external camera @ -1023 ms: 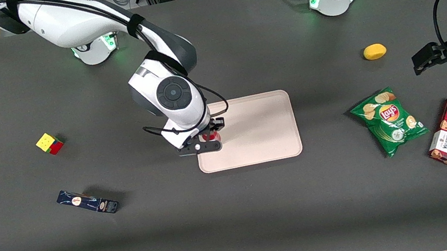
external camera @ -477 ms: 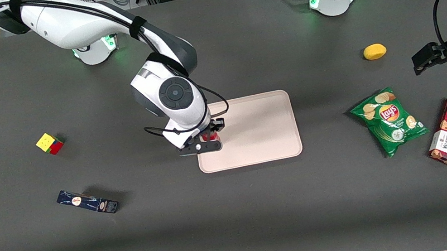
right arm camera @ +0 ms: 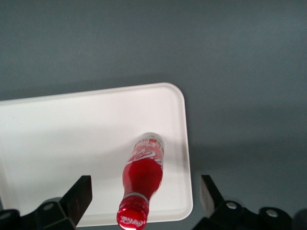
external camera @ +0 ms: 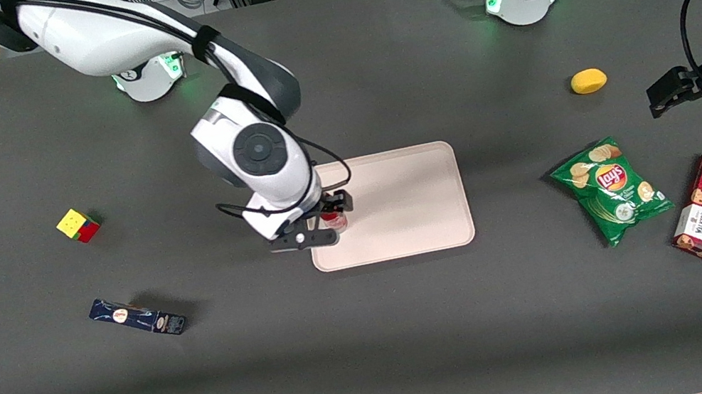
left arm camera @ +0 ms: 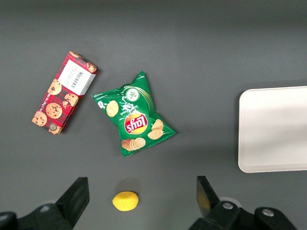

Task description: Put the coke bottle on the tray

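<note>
Hovering above upright coke bottle [right arm camera: 142, 176] on tray [external camera: 412, 215], tool [right arm camera: 144, 194] released, fingers spread.

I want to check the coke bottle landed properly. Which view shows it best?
The right wrist view: the coke bottle stands on the tray, between the open pincer. The front view shows it partly hidden; the left wrist view, not at all.

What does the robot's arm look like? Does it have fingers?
The right arm is shiny white with dark grey joints, a round dark grey cap on its wrist and thin black cables along it. Its base glows green. The gripper, above the tray near the coke bottle, is black with two flat fingers.
</note>
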You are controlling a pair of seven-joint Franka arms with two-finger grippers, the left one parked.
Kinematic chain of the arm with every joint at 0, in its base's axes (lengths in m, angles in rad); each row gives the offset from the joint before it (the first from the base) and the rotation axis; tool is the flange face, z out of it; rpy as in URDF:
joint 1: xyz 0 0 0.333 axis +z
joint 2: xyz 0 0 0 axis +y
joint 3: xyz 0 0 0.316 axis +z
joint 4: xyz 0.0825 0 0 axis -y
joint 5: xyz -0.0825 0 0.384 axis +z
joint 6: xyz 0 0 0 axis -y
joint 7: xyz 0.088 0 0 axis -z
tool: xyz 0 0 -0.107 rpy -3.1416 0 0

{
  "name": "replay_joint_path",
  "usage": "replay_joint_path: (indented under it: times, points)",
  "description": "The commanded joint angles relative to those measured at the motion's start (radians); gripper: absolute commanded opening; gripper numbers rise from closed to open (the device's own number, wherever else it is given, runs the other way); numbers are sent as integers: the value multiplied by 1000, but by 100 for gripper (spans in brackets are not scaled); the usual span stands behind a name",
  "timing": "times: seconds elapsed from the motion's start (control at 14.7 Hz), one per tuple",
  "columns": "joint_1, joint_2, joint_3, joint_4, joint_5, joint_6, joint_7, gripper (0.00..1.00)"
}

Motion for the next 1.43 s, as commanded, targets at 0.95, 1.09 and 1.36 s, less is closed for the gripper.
replay_joint_path:
  times: [0.95,1.09,1.36]
  points:
    - [-312,-747,-319,-501,268,-158,-736,100]
    - [-312,-776,-362,-504,266,-205,-771,100]
    - [-312,-770,-404,-464,249,-218,-808,100]
